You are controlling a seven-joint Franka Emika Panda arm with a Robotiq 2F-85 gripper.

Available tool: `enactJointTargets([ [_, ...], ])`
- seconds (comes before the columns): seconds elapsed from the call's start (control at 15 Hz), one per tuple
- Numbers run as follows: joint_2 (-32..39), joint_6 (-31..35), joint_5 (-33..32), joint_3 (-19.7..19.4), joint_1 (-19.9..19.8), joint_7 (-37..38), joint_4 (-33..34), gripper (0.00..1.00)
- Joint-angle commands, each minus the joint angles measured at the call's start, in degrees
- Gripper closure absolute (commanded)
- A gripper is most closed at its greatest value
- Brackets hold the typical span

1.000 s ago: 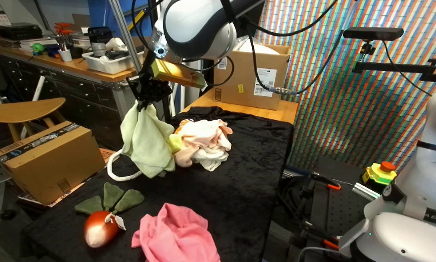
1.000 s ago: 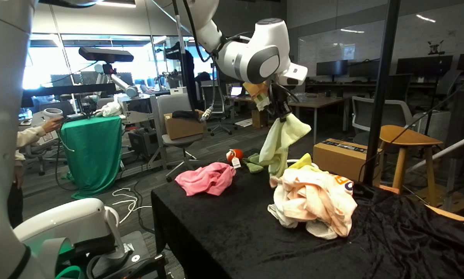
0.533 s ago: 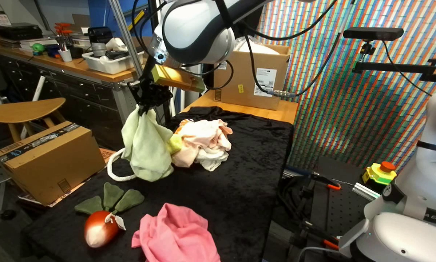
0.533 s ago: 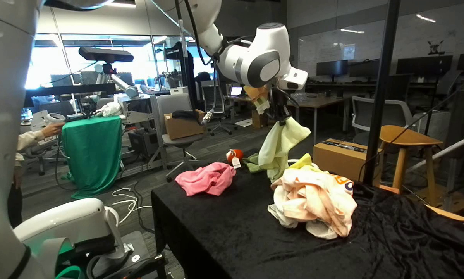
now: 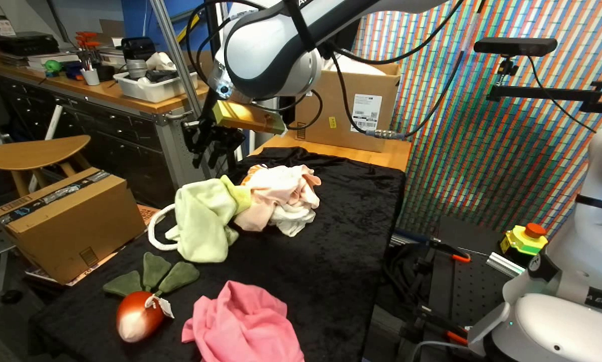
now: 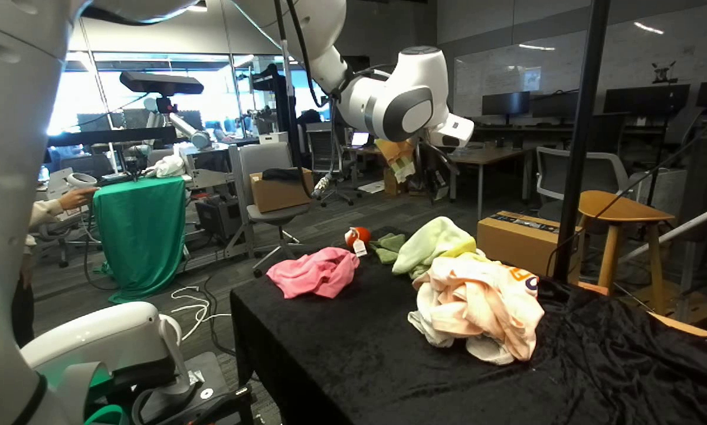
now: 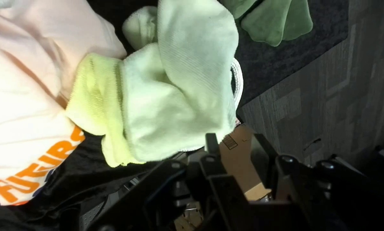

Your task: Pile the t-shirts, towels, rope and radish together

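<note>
My gripper [image 5: 205, 162] is open and empty above the pale green towel [image 5: 200, 221]; its parted fingers also show in the wrist view [image 7: 234, 141]. The towel lies crumpled over part of the white rope [image 5: 153, 234], whose loop sticks out. It touches a yellow cloth [image 7: 96, 93] beside the peach t-shirt [image 6: 477, 301]. A white cloth [image 5: 293, 213] shows under the t-shirt. The plush red radish [image 5: 139, 314] with green leaves lies apart at the near left in an exterior view. A pink cloth [image 5: 245, 322] lies apart near it; both also show in an exterior view [image 6: 318, 274].
All lie on a table with black velvet cloth [image 5: 341, 241]. A cardboard box [image 5: 75, 221] stands beside the table. A large box [image 5: 376, 115] stands on the wooden surface behind. A dark post [image 6: 583, 141] rises by the table's edge.
The gripper has opened and let go of the pale green towel, which has slumped onto the rope and against the yellow cloth. The arm has lowered slightly.
</note>
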Motion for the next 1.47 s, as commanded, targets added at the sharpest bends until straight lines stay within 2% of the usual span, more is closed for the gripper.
enactJointTargets([
  [0.0, 0.16, -2.45, -0.34, -0.61, 0.08, -0.40, 1.69, 0.34],
  [0.27, -1.31, -3.97, -1.37, -0.74, 0.24, -1.45, -0.05, 0.03],
  [0.33, -1.69, -4.36, -1.73, -0.68, 0.32, -1.81, -0.57, 0.00],
  [1.07, -8.85, -9.15, -10.84, 0.76, 2.88, -8.75, -12.32, 0.00],
  [1.4, -8.59, -9.46, -17.19, 2.07, 5.60, -9.39, -13.54, 0.00],
])
